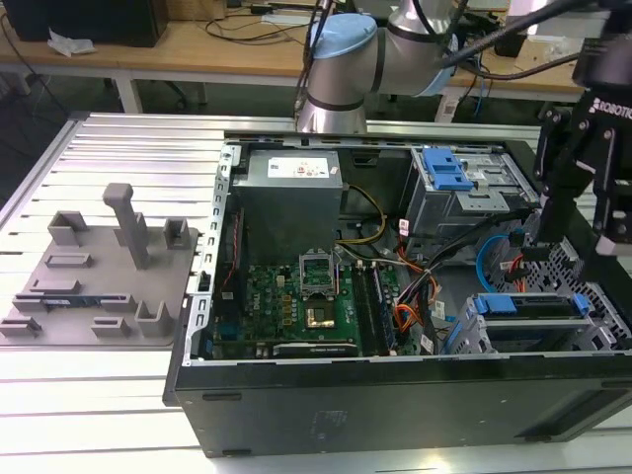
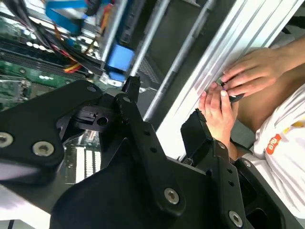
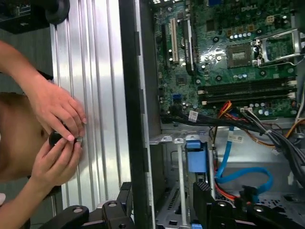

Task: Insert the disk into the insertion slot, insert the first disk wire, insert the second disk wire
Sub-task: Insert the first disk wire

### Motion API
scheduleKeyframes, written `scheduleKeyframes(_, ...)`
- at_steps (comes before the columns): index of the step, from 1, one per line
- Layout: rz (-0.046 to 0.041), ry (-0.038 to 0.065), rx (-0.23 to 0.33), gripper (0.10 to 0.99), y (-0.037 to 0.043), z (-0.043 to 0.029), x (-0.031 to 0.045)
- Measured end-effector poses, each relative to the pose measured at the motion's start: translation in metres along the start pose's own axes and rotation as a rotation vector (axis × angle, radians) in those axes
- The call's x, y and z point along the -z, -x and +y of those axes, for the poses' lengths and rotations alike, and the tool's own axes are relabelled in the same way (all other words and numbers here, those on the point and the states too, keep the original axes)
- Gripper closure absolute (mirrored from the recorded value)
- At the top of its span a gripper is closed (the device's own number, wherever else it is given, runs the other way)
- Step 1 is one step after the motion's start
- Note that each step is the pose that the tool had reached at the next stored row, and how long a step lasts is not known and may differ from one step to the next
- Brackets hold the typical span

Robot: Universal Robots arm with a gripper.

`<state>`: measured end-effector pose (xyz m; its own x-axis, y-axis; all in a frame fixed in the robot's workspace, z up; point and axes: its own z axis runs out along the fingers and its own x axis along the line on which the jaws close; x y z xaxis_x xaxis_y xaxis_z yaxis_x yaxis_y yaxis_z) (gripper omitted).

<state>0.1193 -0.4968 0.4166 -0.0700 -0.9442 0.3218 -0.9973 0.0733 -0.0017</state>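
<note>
Gripper: jaws apart, empty, well clear of the disk.
Disk: seated in the insertion slot.
Hands: on ribbed table, well apart from the disk.

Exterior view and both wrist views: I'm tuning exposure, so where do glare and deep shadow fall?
In the exterior view, the ribbed aluminium table glares near-white, while the computer case shows an almost black outer wall. In the second wrist view, the gripper is a dark mass against bright table rails. In the first wrist view, the motherboard is evenly lit.
</note>
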Motion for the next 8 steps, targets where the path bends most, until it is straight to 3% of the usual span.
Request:
scheduleKeyframes(2,0.0099,-0.001,0.000,0.467,0.0163,-0.0023,0.0035)
scheduleKeyframes(5,0.0425,-0.003,-0.001,0.467,0.0379,-0.0095,0.0067)
scheduleKeyframes(8,0.0635,-0.005,-0.001,0.467,0.0458,-0.0170,0.0071)
